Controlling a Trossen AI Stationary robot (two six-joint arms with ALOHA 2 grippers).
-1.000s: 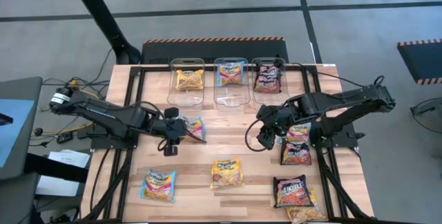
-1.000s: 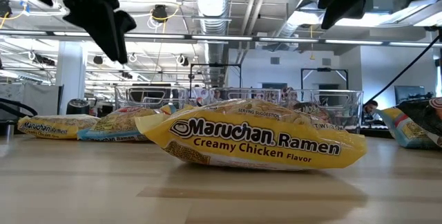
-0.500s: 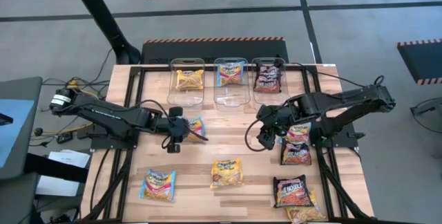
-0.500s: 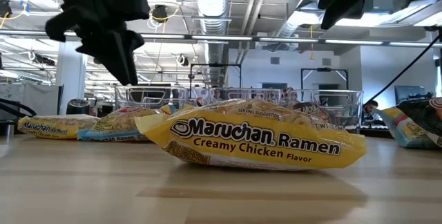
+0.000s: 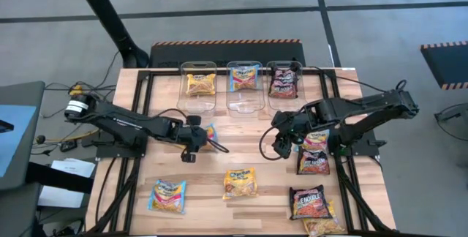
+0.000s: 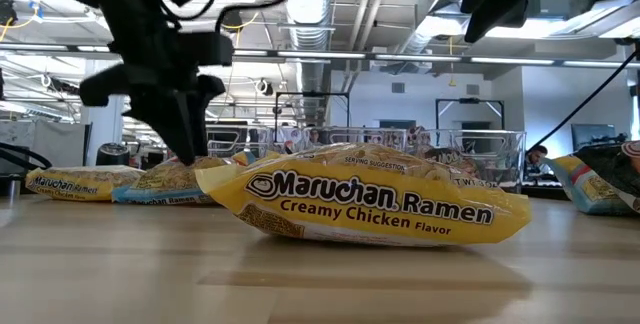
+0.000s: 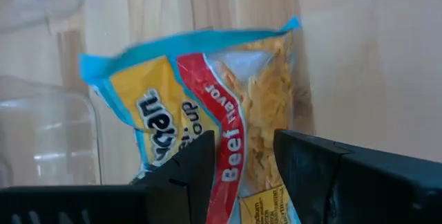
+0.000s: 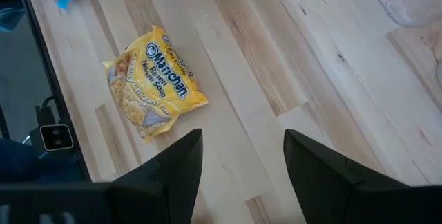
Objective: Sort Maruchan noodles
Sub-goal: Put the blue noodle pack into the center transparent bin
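**Sam:** What can you read on the packs?

**Mia:** The yellow pack (image 6: 365,196) up close says "Maruchan Ramen" and "Creamy Chicken Flavor". It lies flat on the wooden surface (image 5: 241,149), near the middle of the front part.

**Sam:** And the blue one?

**Mia:** The blue pack (image 7: 207,113) has a red stripe with the word "Beef" on it. Seen from above, it lies just in front of the left bin (image 5: 198,85). The left tool (image 5: 191,143) is right over it. Its two dark fingers (image 7: 186,172) are apart, one on each side of the red stripe. I cannot tell if they touch the pack. It is not lifted.

**Sam:** Where is the right tool?

**Mia:** The right tool (image 5: 284,140) hangs above the surface on the right side, partly open and holding nothing. Just beside it lies a dark pack (image 5: 313,158), with the word "NOODLE" in white on another dark pack (image 5: 307,202) nearer the front.

**Sam:** Are any packs in the bins?

**Mia:** Yes. A yellow one sits in the left bin, a blue and pink one in the middle bin (image 5: 244,85), and a dark one in the right bin (image 5: 284,83). Another blue pack (image 5: 167,195) lies at the front left.
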